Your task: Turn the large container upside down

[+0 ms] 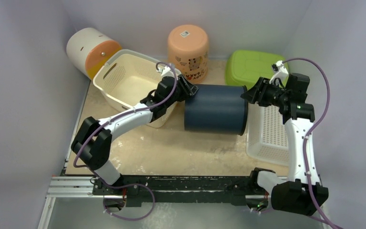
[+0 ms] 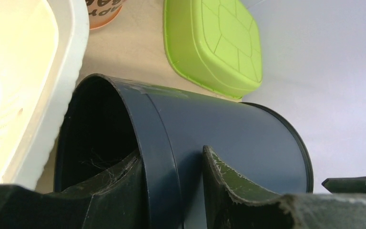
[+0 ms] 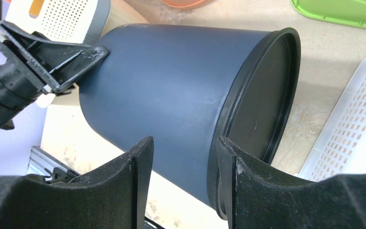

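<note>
The container (image 1: 214,114) lies on its side, left gripper (image 1: 192,89) apart over its open rim (one jaw inside), right gripper (image 1: 248,94) apart over its base rim.

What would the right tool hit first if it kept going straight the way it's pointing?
The dark blue bucket. The right tool straddles its bottom rim with fingers apart, so the wall would likely meet it first, though depth is unclear.

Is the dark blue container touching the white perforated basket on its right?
Apart: the right wrist view shows bare table between the dark blue container and the white basket.
</note>
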### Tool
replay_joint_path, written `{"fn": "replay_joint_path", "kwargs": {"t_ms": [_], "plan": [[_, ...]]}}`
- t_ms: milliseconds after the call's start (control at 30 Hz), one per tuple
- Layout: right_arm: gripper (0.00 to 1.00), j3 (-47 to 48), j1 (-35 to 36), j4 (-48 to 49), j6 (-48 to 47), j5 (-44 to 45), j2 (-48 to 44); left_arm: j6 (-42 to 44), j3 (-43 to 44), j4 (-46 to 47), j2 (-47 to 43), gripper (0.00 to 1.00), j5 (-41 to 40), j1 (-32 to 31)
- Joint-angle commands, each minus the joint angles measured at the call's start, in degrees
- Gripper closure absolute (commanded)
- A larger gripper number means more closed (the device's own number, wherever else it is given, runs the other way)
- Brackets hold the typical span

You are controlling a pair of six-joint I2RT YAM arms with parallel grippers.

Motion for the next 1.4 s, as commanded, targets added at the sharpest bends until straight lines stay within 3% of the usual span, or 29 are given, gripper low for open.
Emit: {"fn": "replay_joint_path", "kwargs": {"t_ms": [0,100,467,567,700,833,1167,1367], "plan": [[0.45,-1.0,-0.2,0.7,1.7,-0.7,-0.6,10.9,-0.2,-24.3,0.6,0.59,-1.2,-1.8],[0.45,-1.2,-0.2,0.2,1.9,3.5,-1.0,10.8,0.5,-26.5,-1.7,0.59,-2.1,-1.7],[0.47,-5.5,-0.2,2.4,2.4,2.5,1.1,10.7,0.3,-32.7,-7.3,0.56,-3.3,-1.8],[0.57,-6.5,-0.2,2.5,1.7,1.5,2.2,10.1,-0.8,-32.0,-7.4,0.56,-2.9,-1.8],[0.81,-7.9,-0.2,3.5,1.8,1.1,3.0,9.9,-0.9,-31.5,-7.8,0.56,-3.0,-1.8],[0.92,-8.0,-0.2,4.1,2.2,3.8,3.2,10.3,0.9,-33.6,-8.8,0.56,-3.2,-1.8],[0.93,-8.7,-0.2,6.3,3.1,6.9,3.8,9.1,3.6,-38.2,-15.2,0.50,-0.5,-1.8],[0.93,-8.0,-0.2,6.6,3.1,7.8,4.4,4.5,-1.3,-35.5,-17.5,0.56,3.8,-2.1]]}}
